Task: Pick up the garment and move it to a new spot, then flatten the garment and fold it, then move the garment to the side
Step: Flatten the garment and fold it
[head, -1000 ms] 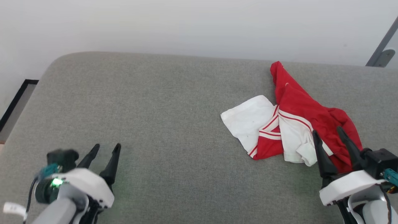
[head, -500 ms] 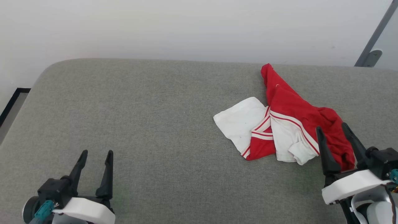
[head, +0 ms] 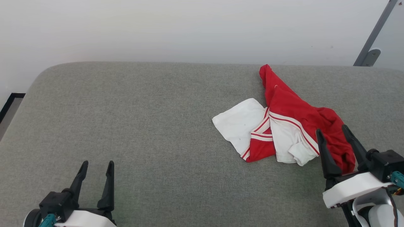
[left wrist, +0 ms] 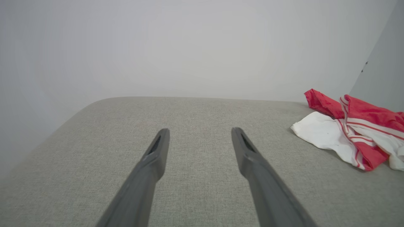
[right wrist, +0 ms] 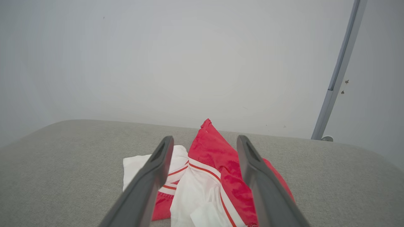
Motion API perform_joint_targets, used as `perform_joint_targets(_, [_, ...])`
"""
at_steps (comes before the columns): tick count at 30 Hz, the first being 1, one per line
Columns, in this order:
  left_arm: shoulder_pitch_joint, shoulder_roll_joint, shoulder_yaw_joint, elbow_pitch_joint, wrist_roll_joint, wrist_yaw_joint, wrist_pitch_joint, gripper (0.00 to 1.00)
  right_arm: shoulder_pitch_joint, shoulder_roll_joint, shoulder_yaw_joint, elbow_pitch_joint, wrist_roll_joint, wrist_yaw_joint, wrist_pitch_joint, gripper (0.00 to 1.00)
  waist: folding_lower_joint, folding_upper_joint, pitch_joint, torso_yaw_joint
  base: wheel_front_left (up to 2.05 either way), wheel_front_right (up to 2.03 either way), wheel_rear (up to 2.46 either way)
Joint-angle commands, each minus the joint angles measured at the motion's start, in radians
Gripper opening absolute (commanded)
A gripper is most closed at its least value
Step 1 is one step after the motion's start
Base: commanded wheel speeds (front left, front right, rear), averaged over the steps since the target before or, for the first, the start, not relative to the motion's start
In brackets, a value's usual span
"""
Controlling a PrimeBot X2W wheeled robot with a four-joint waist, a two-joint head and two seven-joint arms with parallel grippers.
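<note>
Wall of plain pale paint [head: 189, 28] closes the room far beyond all four fingertips. Below it lies a wide grey woven-fabric padded surface with rounded corners [head: 142, 126], under both grippers. A bright red soft fabric garment with white end panels and thin red-and-white striped trim [head: 293, 110] lies crumpled on this surface, directly ahead of the right fingers and far to the right of the left ones. In the right wrist view the garment [right wrist: 217, 164] shows in the gap between the two fingers, one white panel spreading past the left finger. The right gripper [head: 332, 129] has its long dark fingers [right wrist: 151, 183] wide apart and holds nothing; the tips are over the near red edge, and I cannot tell if they touch the cloth. The left gripper [head: 98, 163] also has its dark fingers [left wrist: 156, 157] spread apart, empty, with bare grey fabric between and ahead of them. A slanted grey metal post with a small round bracket [head: 373, 31] stands at the wall, beyond the right fingertips and to their right.
</note>
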Motion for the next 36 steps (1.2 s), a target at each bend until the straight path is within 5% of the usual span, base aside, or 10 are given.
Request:
perform_joint_targets(1, [0.008,-0.007,0.011,0.002,0.015,-0.010,-0.005,1.00,-0.002,0.000,0.002,-0.003,0.002,0.000,-0.002,1.00,0.0000,0.0000,0.000,-0.001,0.00,0.00,0.00])
perform_joint_targets(13, [0.009,-0.057,0.048,-0.002,0.052,-0.036,-0.005,1.00,-0.019,-0.036,0.040,0.011,-0.012,0.000,0.071,1.00,0.0000,0.0000,0.028,0.004,0.00,0.00,0.00])
perform_joint_targets(19, [-0.022,-0.083,0.058,0.003,0.056,-0.041,-0.005,1.00,-0.121,-0.200,0.253,0.022,0.011,0.000,0.346,1.00,0.0000,0.0000,0.089,0.024,0.00,0.00,0.00])
perform_joint_targets(28, [-0.080,-0.131,0.043,0.007,0.043,-0.045,-0.005,1.00,-0.305,-0.532,0.542,-0.081,0.163,0.000,0.745,1.00,0.0000,0.0000,0.200,0.088,0.00,0.00,0.00])
perform_joint_targets(36, [-0.132,-0.150,0.023,0.013,0.021,-0.045,-0.005,1.00,-0.407,-0.624,0.671,-0.099,0.207,0.000,0.823,1.00,0.0000,0.0000,0.281,0.127,0.00,0.00,0.00])
